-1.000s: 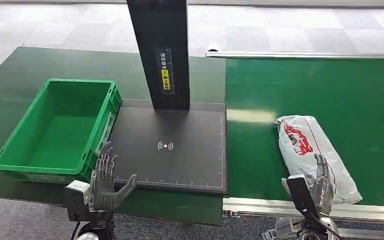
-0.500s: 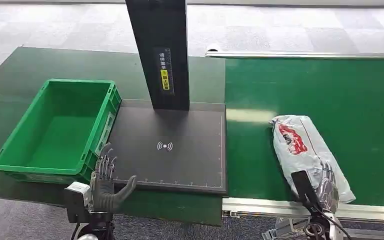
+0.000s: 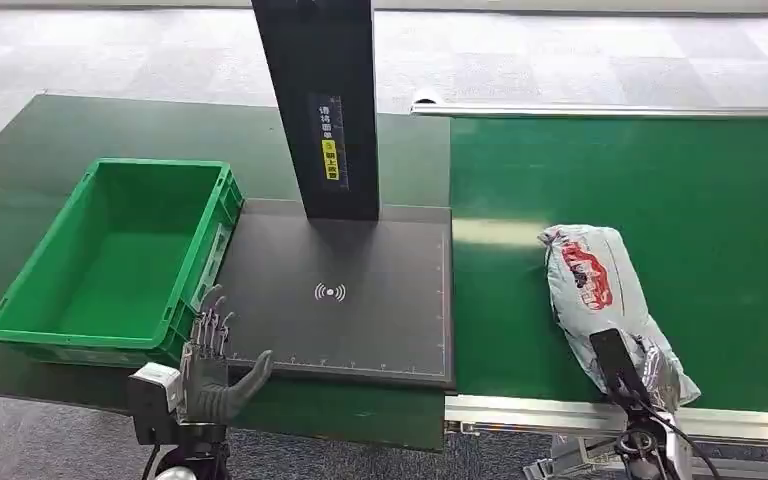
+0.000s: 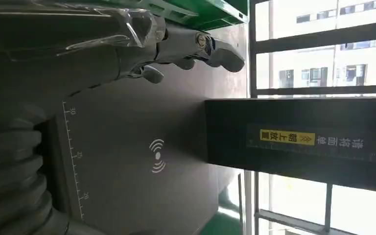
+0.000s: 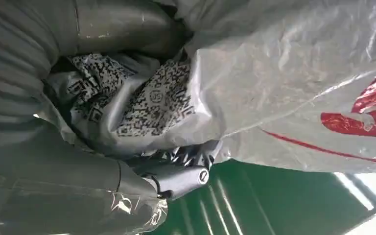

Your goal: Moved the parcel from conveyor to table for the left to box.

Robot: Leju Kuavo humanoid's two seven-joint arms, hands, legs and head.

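A grey plastic parcel (image 3: 600, 290) with red print lies lengthwise on the green conveyor (image 3: 660, 170), near its front edge. My right hand (image 3: 657, 378) grips the parcel's near end. In the right wrist view the crumpled parcel (image 5: 284, 83) with its code label presses into my right hand (image 5: 142, 181), whose thumb and fingers wrap it. My left hand (image 3: 210, 362) hovers open with fingers spread at the table's front edge, between the green box (image 3: 155, 163) and the black scanner pad (image 3: 360, 320).
A black post (image 3: 320, 100) rises from the back of the pad, and the left wrist view shows that post (image 4: 298, 142) beyond my fingers (image 4: 196, 46). The conveyor's metal rail (image 3: 520, 410) runs along its front edge. Grey floor lies beyond the table.
My right hand has sunk toward the conveyor's front edge and closed on the parcel's near end. The parcel has shifted slightly left. The left hand has not moved.
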